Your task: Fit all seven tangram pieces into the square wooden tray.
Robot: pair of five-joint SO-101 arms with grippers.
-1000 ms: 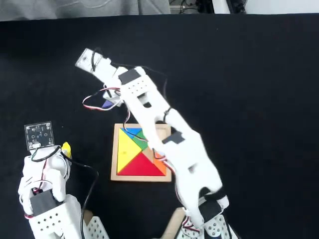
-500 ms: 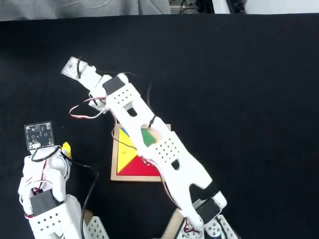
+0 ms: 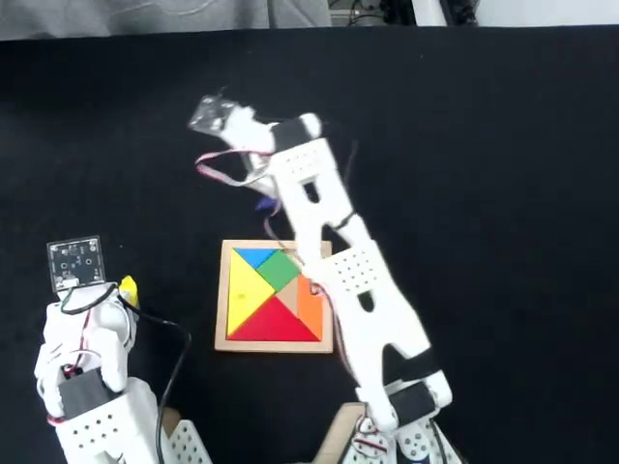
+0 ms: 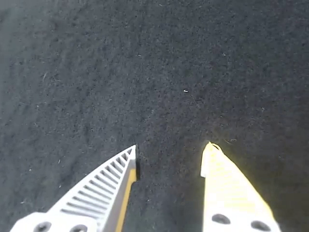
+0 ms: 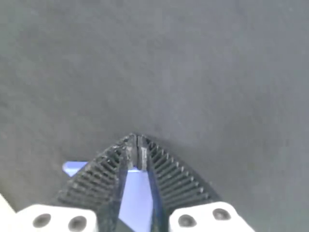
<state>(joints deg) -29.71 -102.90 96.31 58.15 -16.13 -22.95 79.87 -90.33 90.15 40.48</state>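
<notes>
The square wooden tray (image 3: 221, 333) lies near the table's front middle, holding blue (image 3: 253, 257), green (image 3: 280, 270), yellow (image 3: 244, 294), red (image 3: 274, 326) and orange (image 3: 309, 306) pieces, with a bare wooden patch (image 3: 289, 294) in the middle. My right arm stretches from the front over the tray's right side. Its gripper (image 5: 136, 141) is shut on a pale purple-blue piece (image 5: 138, 194), which peeks out under the arm (image 3: 262, 204) just behind the tray. My left gripper (image 4: 170, 149) stands open over bare black cloth at the front left, its yellow finger (image 3: 128, 288) showing from above.
Black cloth (image 3: 484, 193) covers the table, with open room on the right and at the back. A grey cloth edge (image 3: 145, 14) runs along the far side. The left arm's base (image 3: 92, 406) sits at the front left corner.
My right arm swung out to the left, then back to the right, and its gripper closed on the purple-blue piece; more of the tray shows now. The left arm has stayed still.
</notes>
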